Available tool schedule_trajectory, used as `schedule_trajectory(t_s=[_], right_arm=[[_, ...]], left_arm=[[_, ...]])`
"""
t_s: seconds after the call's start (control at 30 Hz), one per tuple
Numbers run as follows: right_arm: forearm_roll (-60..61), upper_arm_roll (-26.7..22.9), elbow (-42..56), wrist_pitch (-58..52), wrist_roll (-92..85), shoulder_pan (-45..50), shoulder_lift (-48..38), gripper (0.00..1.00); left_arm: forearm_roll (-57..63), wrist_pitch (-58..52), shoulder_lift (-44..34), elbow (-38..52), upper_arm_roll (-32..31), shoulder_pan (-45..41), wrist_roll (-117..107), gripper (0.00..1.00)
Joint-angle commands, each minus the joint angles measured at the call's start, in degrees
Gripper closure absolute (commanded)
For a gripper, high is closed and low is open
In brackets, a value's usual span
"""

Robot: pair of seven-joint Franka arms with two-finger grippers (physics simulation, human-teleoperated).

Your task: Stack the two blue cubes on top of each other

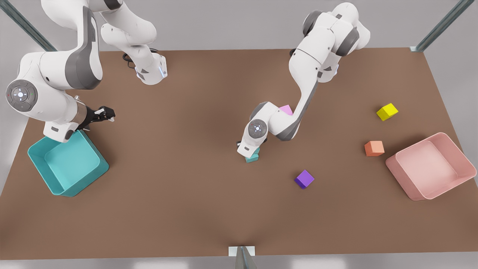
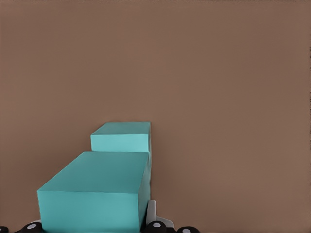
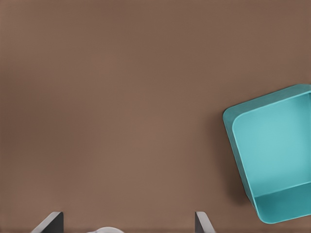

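Note:
In the left wrist view one blue cube [image 2: 95, 191] sits close to the camera between my left gripper's fingers [image 2: 151, 213], which are shut on it. The second blue cube [image 2: 121, 137] lies farther off on the table, just beyond and beneath the held one. In the front view this pair of cubes [image 1: 253, 157] is at the table's middle, mostly covered by my left gripper [image 1: 249, 150]. My right gripper [image 1: 107, 113] waits open at the front view's left, above the table beside the teal bin, its fingers [image 3: 49, 222] wide apart and holding nothing.
A teal bin [image 1: 67, 166] [image 3: 272, 160] stands at the front view's left, a pink bin [image 1: 431, 166] at its right. Loose cubes lie around: purple [image 1: 304, 179], orange [image 1: 374, 148], yellow [image 1: 387, 111], and pink [image 1: 286, 109] behind the left arm.

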Motion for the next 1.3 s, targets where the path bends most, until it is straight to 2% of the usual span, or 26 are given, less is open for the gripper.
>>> schedule_trajectory(t_s=[0.0,0.37,0.43,0.47,0.5,0.53,0.77,0.87,0.93,0.97,1.03,1.07,1.13,1.17,1.2,1.23,1.27], right_arm=[[0.1,0.0,0.0,0.0,0.3,0.0,-0.1,0.00],[0.1,-0.1,-0.1,-0.1,0.3,0.0,0.1,0.00],[0.1,0.0,-0.1,-0.1,0.3,0.0,0.2,0.00],[0.1,0.0,-0.1,-0.1,0.3,0.0,0.2,0.00],[0.1,0.0,-0.1,-0.1,0.3,0.0,0.2,0.00],[0.1,-0.1,-0.1,-0.1,0.3,0.0,0.2,0.00],[0.1,0.0,-0.1,-0.2,0.3,0.0,0.2,0.00],[0.2,0.0,-0.1,-0.2,0.3,0.0,0.2,0.00],[0.2,-0.1,-0.1,-0.2,0.3,0.0,0.2,0.00],[0.1,0.0,-0.1,-0.2,0.3,0.0,0.2,0.00],[0.1,0.0,0.0,-0.2,0.3,0.0,0.2,0.00],[0.2,0.0,0.0,-0.2,0.2,0.0,0.2,0.00],[0.4,0.0,0.0,-0.2,0.3,0.0,0.2,0.00],[0.4,0.0,0.0,-0.2,0.3,0.0,0.2,0.00],[0.4,0.0,0.0,-0.2,0.3,0.0,0.2,0.00],[0.4,-0.1,0.0,-0.2,0.3,0.0,0.2,0.00],[0.4,-0.1,0.0,-0.2,0.3,0.0,0.2,0.00]], left_arm=[[-0.2,0.0,0.2,0.3,0.0,0.1,-0.5,0.33],[-0.2,0.1,1.6,0.4,0.0,0.1,-0.5,0.31],[-0.2,0.1,1.6,0.4,0.0,0.1,-0.5,0.14],[-0.2,0.1,1.6,0.6,0.0,0.1,-0.5,0.12],[-0.2,0.1,1.6,0.8,0.0,0.2,-0.5,0.03],[-0.2,0.1,1.6,0.8,0.0,0.2,-0.5,0.00],[-0.2,-0.6,1.4,3.0,0.0,1.0,-0.5,0.00],[2.6,-0.6,2.3,8.6,0.3,1.9,-0.1,0.00],[3.5,-3.4,3.6,19.6,0.5,3.0,0.0,0.00],[3.5,-20.8,3.1,30.9,3.0,3.3,0.1,0.00],[3.0,-29.4,-0.7,34.0,3.1,5.7,0.4,0.00],[3.0,-37.9,-4.3,33.9,2.9,8.9,6.0,0.00],[8.3,-54.7,-10.3,33.9,2.9,15.7,31.3,0.00],[9.3,-58.0,-13.7,33.3,2.4,20.3,38.7,0.00],[9.9,-56.8,-15.0,31.4,2.1,21.3,39.4,0.00],[11.3,-44.2,-26.5,12.8,-0.3,25.3,45.8,0.00],[11.4,-40.2,-30.9,5.6,-1.1,27.7,49.5,0.00]])
